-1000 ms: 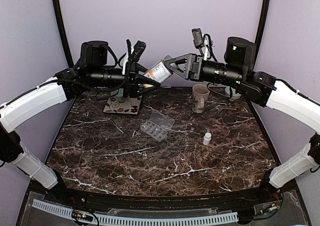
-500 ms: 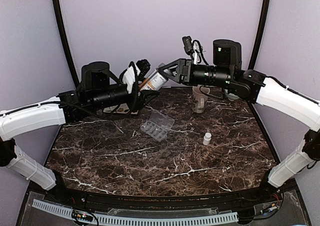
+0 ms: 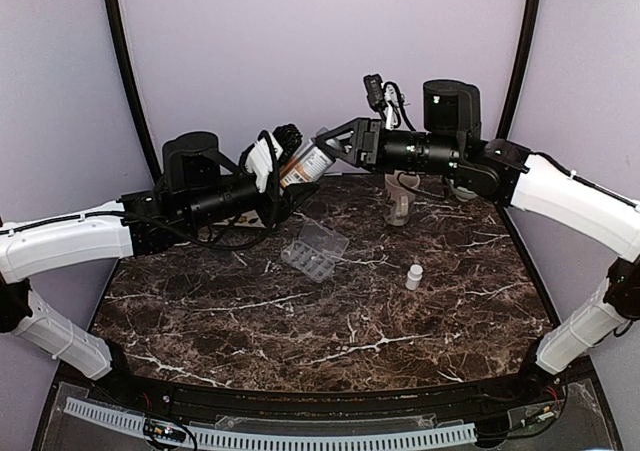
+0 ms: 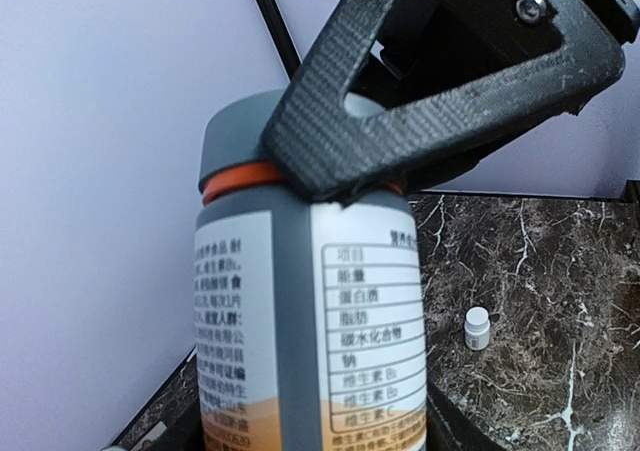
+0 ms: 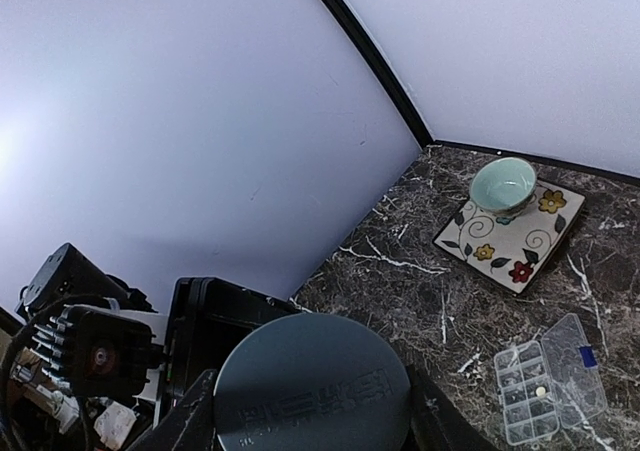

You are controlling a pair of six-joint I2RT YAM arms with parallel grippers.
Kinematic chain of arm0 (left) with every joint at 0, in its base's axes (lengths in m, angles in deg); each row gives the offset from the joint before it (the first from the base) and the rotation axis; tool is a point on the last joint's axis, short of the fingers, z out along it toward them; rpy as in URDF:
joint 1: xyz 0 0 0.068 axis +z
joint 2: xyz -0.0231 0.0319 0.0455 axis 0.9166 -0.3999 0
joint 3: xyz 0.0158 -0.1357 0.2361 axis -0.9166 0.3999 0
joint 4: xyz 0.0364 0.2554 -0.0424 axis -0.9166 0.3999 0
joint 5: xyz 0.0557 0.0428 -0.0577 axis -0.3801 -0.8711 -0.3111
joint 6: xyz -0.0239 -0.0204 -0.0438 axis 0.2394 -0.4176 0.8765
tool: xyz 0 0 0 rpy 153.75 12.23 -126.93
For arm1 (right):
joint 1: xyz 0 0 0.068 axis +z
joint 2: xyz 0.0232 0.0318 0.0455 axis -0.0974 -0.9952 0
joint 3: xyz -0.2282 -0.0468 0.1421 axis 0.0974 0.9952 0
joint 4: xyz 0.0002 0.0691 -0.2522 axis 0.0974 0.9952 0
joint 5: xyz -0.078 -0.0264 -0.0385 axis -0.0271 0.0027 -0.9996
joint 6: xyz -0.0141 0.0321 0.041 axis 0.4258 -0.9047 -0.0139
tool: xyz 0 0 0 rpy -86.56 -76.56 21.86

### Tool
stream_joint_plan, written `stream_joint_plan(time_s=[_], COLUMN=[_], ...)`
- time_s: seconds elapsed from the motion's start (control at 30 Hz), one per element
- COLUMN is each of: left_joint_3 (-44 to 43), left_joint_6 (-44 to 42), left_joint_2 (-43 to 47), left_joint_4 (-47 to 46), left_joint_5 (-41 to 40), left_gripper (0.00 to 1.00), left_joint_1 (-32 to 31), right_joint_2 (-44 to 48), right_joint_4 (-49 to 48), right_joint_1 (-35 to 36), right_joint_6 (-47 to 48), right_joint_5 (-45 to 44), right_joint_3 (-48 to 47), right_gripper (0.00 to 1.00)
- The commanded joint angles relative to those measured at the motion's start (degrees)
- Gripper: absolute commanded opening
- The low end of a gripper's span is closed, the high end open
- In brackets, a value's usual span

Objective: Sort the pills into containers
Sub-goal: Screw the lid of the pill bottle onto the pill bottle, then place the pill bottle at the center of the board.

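The left hand (image 3: 284, 174) is pinching the orange bottle (image 3: 303, 164) by its body, and the right hand (image 3: 330, 143) is clamping the cap (image 5: 312, 381). Over the last second the left arm has been sinking and rolling, probably unscrewing the cap, so sorting is still waiting. The pill organizer (image 3: 314, 252) is lying mid-worktop (image 3: 300, 321) with its lid open and its long axis running 10 to 4 o'clock.
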Motion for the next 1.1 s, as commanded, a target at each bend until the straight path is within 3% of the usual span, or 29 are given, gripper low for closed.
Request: stream_joint_plan(time_s=[0.0,0.43,0.8,1.07], left_joint_3=[0.42,1.76,6.08,8.08], left_joint_6=[-3.33,-1.79,0.26,1.87], left_joint_2=[2.19,2.82,6.37,7.27], left_joint_4=[-5.21,-5.01,-6.68,-7.51], left_joint_5=[3.65,3.31,-0.49,-1.94], left_gripper=[0.62,0.84,0.92,0.92], left_joint_1=[-2.03,-2.03,-2.03,-2.03], right_joint_2=[-0.71,0.1,1.45,3.99], right_joint_4=[0.25,1.61,7.95,14.43], right_joint_1=[1.24,1.25,1.16,0.27], right_joint_6=[-3.47,-2.11,4.43,8.97], right_joint_5=[-2.27,-6.06,-18.0,-29.21], right_joint_3=[-0.32,-0.32,-0.07,1.94], right_gripper=[0.0,0.0,0.0,0.0])
